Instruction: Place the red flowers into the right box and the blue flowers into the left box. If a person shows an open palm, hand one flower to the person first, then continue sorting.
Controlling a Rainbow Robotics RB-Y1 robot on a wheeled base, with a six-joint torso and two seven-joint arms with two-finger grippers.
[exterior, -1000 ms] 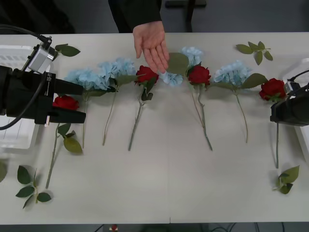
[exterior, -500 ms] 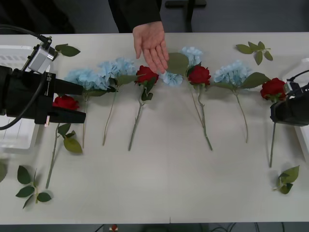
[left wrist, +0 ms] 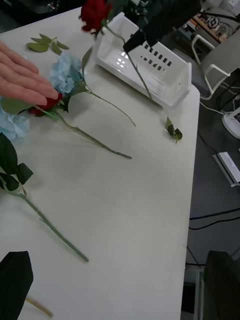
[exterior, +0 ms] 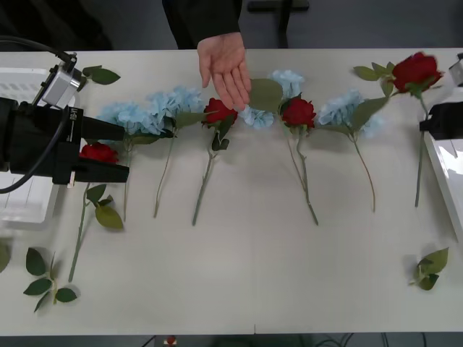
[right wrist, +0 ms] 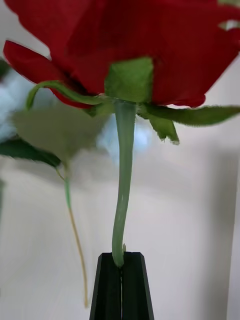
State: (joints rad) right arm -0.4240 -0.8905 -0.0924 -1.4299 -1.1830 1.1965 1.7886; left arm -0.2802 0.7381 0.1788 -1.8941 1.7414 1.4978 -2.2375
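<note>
Though blurred in front, right gripper clamps rose stem.

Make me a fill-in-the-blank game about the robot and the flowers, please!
1. The right hand holds a ___ flower by its stem.
2. A person's palm reaches over the ___ from the far side.
3. The left hand is ___, hovering by a red flower on the table.
4. The white box beside the right hand has nothing ___ it.

Missing words: red; table; open; in
</note>
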